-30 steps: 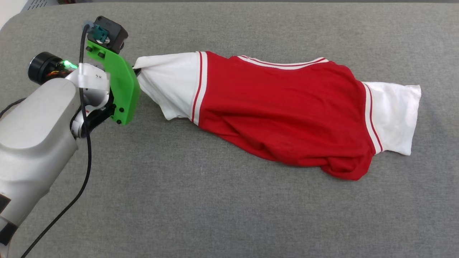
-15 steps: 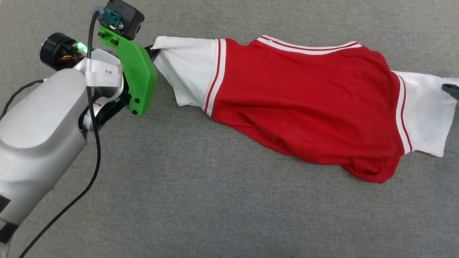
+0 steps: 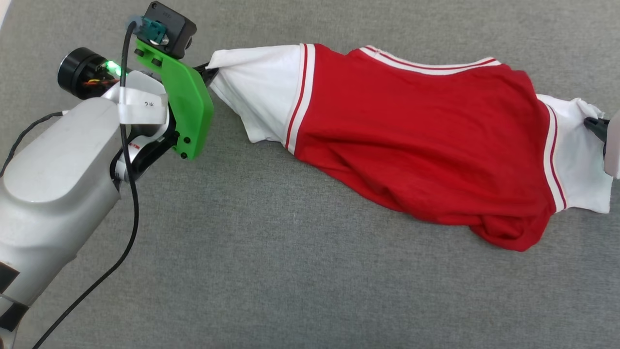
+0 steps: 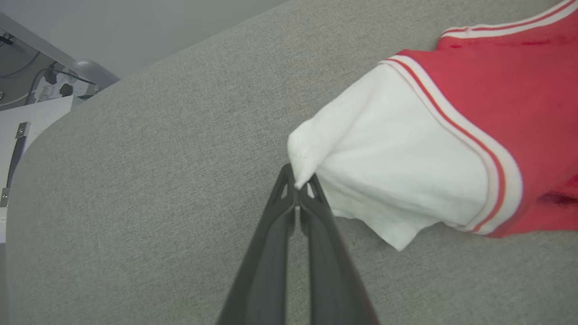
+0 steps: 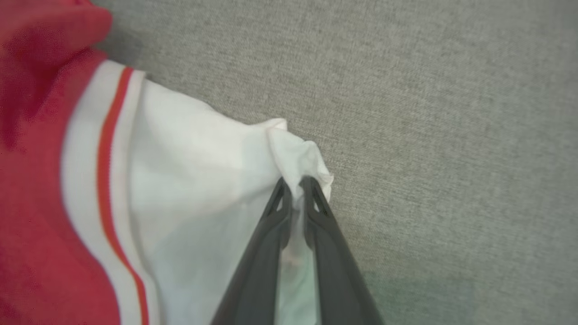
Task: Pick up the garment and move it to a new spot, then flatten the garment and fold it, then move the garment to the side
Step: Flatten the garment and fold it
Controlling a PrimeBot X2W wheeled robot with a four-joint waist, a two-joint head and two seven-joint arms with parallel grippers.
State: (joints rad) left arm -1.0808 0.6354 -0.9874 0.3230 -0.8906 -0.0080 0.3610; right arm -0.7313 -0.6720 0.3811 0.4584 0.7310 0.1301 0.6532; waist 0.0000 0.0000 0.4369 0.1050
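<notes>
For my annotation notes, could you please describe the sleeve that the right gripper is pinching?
Across the grey padded surface lies a stretched-out red garment. The sleeve is the white one at the garment's right end in the head view, its tip bunched in the right gripper. Unlike the other white sleeve, held by the left gripper, it has no green bracket beside it.

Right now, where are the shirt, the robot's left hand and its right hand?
Shirt (image 3: 416, 145): head view, on its red body.
Left hand (image 4: 296, 183): left wrist view, between fingertips pinching one white sleeve.
Right hand (image 5: 295, 189): right wrist view, between fingertips pinching the other sleeve.
</notes>
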